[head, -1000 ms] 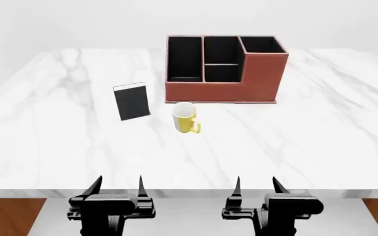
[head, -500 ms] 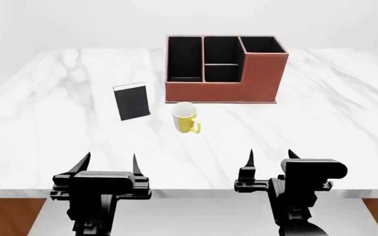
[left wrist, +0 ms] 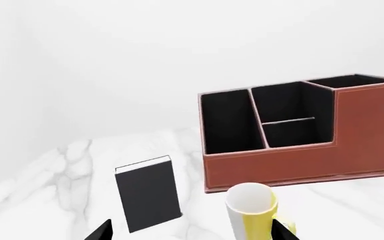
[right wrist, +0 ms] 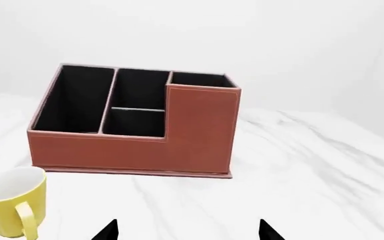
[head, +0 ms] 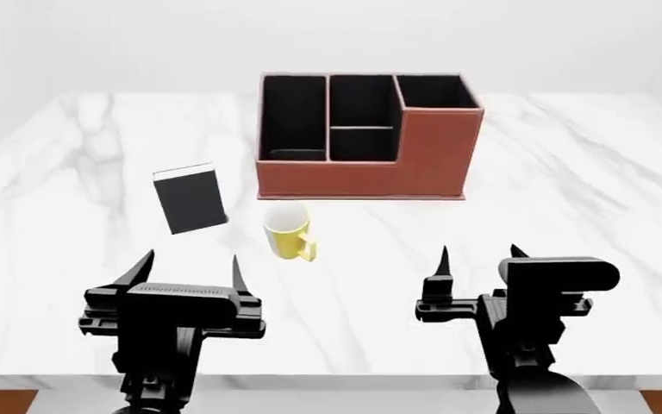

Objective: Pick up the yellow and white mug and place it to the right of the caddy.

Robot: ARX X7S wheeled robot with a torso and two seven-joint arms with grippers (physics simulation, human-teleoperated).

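In the centre of the head view, the mug (head: 289,231) stands upright on the table (head: 561,181), just below the caddy (head: 360,138) front wall, not touching it, handle turned to lower right. A black box (head: 190,198) lies at left of the mug, near it.

Risks, as I judge: the mug is small and close to caddy and box, so an approach w/ wide fingers can knock it over or push it against the caddy wall. Handle side is awkward; grip across the handle may slip. The free spot at right of the caddy is open marble, but carrying low can hit the tall corner.

Pose: the left gripper (head: 192,267) and right gripper (head: 478,260) both hover low in the frame, above the near table part, fingers pointing fwd, well apart from the mug. Both jaws stand wide open, nothing held. The right one has a wrist turned about like the left.
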